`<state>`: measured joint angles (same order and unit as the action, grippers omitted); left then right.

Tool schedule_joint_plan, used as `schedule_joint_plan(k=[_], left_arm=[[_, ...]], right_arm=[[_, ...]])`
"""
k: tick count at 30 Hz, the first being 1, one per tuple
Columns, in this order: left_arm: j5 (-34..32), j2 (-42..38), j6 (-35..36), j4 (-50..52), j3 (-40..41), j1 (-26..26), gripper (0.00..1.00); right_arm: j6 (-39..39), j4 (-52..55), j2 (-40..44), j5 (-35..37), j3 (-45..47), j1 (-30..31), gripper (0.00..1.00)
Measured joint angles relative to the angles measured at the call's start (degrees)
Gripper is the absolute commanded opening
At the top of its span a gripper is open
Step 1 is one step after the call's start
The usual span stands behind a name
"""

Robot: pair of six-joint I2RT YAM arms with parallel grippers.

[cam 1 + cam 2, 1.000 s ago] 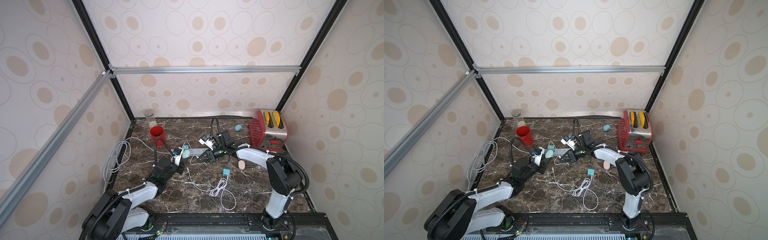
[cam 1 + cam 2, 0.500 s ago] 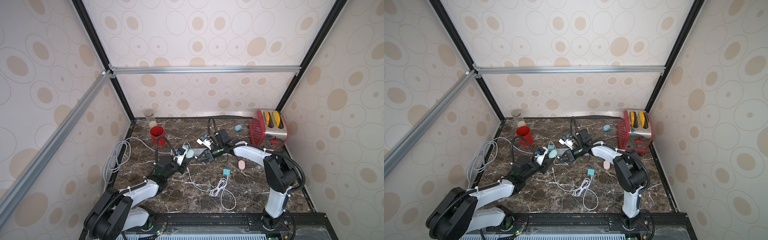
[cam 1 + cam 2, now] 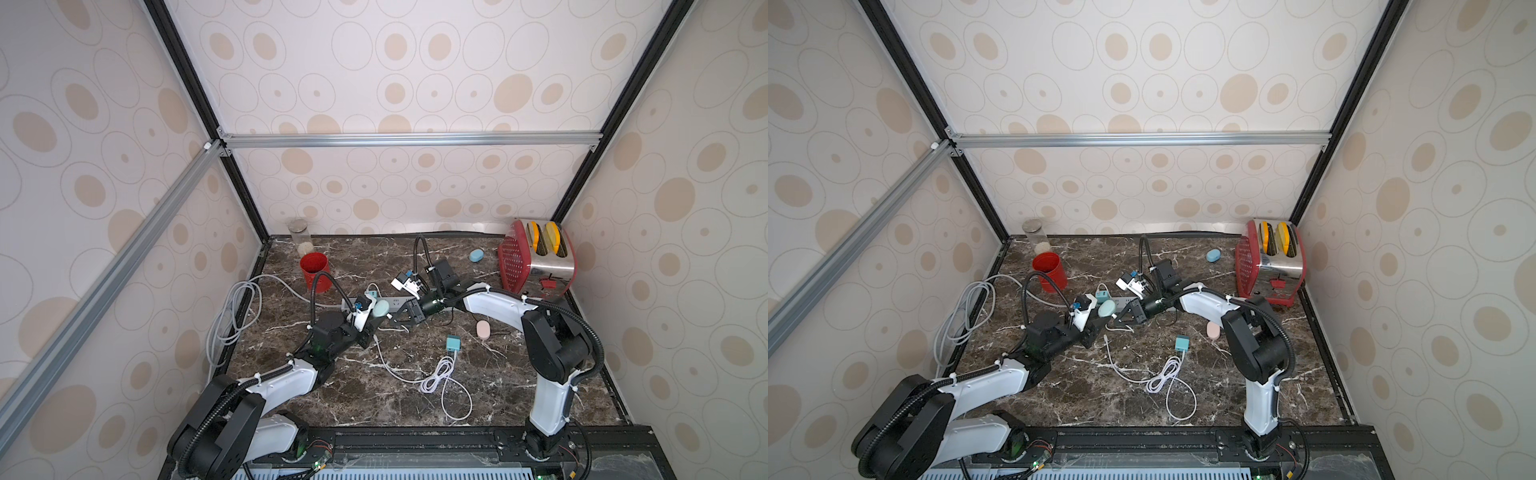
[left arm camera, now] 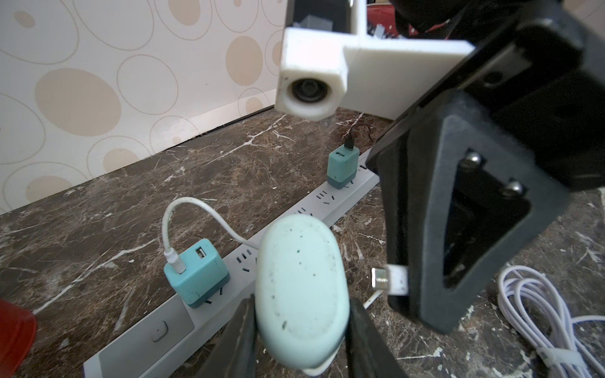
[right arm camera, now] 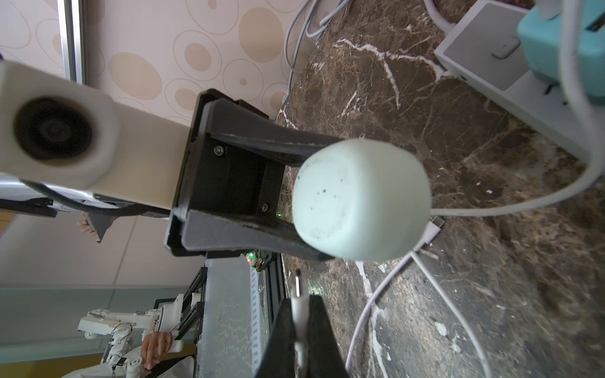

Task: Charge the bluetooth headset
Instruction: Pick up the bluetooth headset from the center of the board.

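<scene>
**While Both Grippers Hold Their Parts, Case and Plug Stand Apart**

As both wrist views confirm, the mint-green headset case is clamped end-up between the jaws of the left gripper, which stand part-way open against its two sides. In both top views the case sits at the near edge of the power strip, mid-bench. Whether it clears the bench cannot be settled from these angles.

The right gripper has its jaws pinched narrow on a small white plug. The plug's metal tip points toward the case, just beside it but not touching.

A white cable trails from that area and lies coiled on the bench. Another white lead runs into a teal charger seated in the strip, and which lead carries the held plug is unclear. A second teal charger is seated further along the strip.

Well apart from the work point are a pink case, a blue case, a toaster and a red cup.
</scene>
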<state>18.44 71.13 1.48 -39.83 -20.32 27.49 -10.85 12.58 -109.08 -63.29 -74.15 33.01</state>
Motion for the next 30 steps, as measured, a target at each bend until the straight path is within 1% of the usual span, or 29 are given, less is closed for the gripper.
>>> schedule_joint_plan(k=[13, 30], left_arm=[[0.6, -0.2, 0.9, 0.0, 0.0, 0.0, 0.37], [0.7, -0.2, 2.4, 0.0, 0.0, 0.0, 0.36]], right_arm=[[-4.5, -2.9, -2.0, -1.2, 0.0, 0.0, 0.00], [-5.2, -3.5, -3.0, -3.0, 0.0, -0.1, 0.00]])
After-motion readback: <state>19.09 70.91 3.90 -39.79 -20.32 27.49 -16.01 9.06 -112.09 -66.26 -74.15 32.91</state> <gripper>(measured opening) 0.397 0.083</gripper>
